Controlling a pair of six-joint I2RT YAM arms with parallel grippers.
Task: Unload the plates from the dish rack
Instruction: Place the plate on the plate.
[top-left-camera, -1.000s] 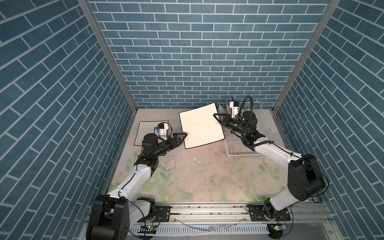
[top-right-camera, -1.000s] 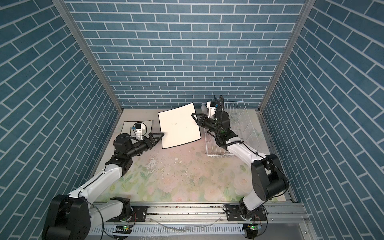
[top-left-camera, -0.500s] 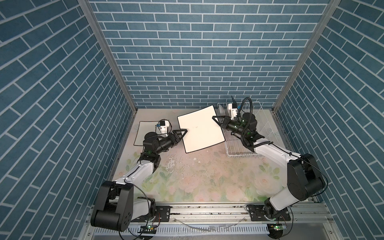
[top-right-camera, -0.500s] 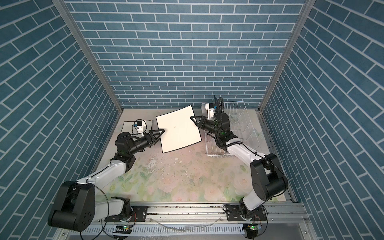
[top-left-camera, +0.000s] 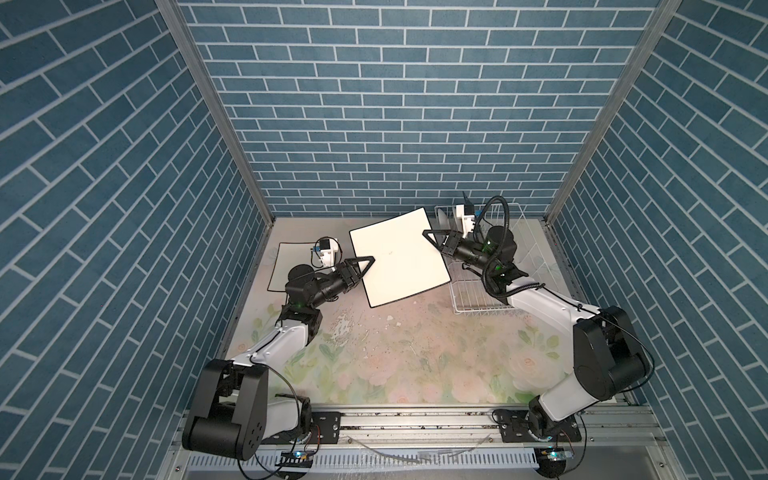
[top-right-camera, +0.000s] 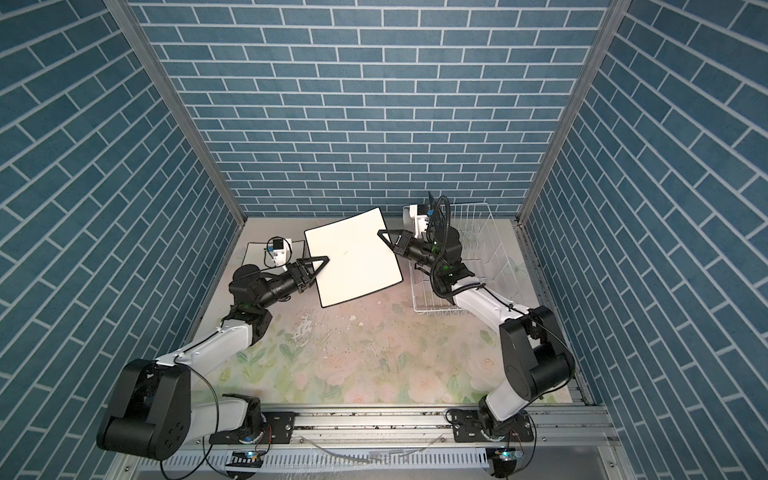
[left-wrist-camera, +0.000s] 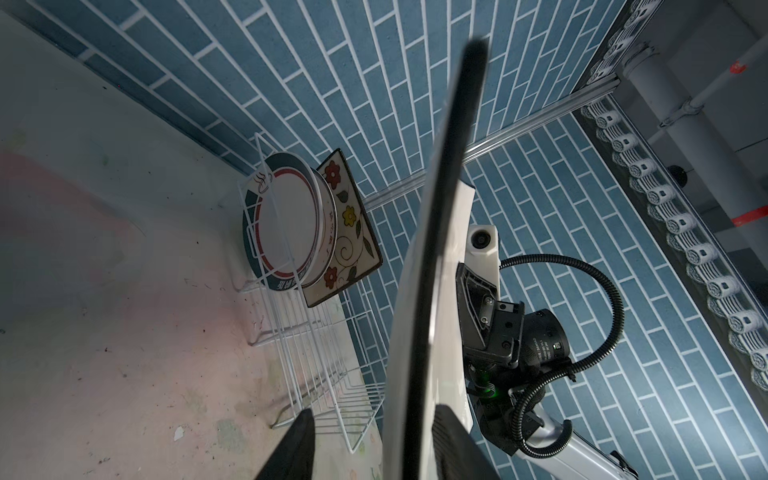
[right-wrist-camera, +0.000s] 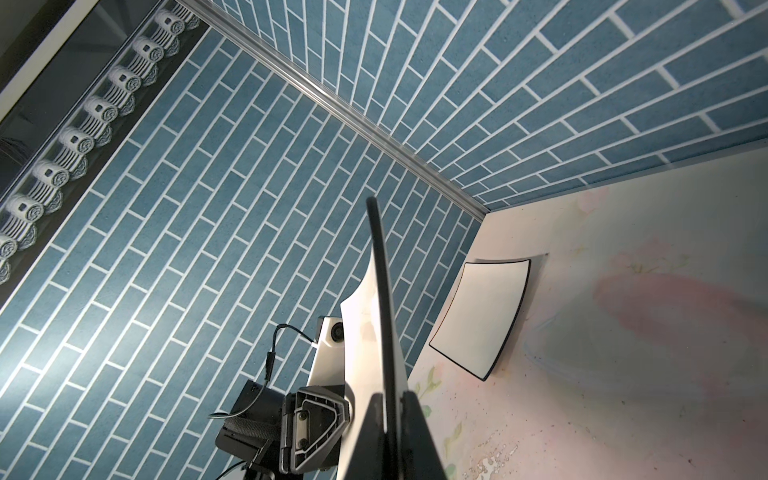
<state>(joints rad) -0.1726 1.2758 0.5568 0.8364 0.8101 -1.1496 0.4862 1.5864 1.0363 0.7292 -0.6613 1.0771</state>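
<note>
Blue brick-pattern walls close three sides of a table (top-left-camera: 395, 357) with a pale flower print. Above its far half a square white plate (top-left-camera: 399, 257) with a black rim is in the air, tilted, between the two arms. The right gripper (top-left-camera: 430, 237) is closed on the plate's edge on the rack side. In the right wrist view its fingers (right-wrist-camera: 419, 444) press the rim from both faces. The left gripper (top-left-camera: 368, 261) is at the opposite edge with a finger on each side of the rim. In the left wrist view one finger (left-wrist-camera: 291, 444) has a clear gap to the plate, so this gripper is open around it and does not hold it. The dish rack (top-left-camera: 478, 299) stands on the table at the far right, just beside the held plate. At its far end a round plate (left-wrist-camera: 286, 224) with a dark and red band and a flowered square plate (left-wrist-camera: 353, 220) stand upright, close together. A second white square plate (top-left-camera: 291, 266) lies flat on the table at the far left.
</note>
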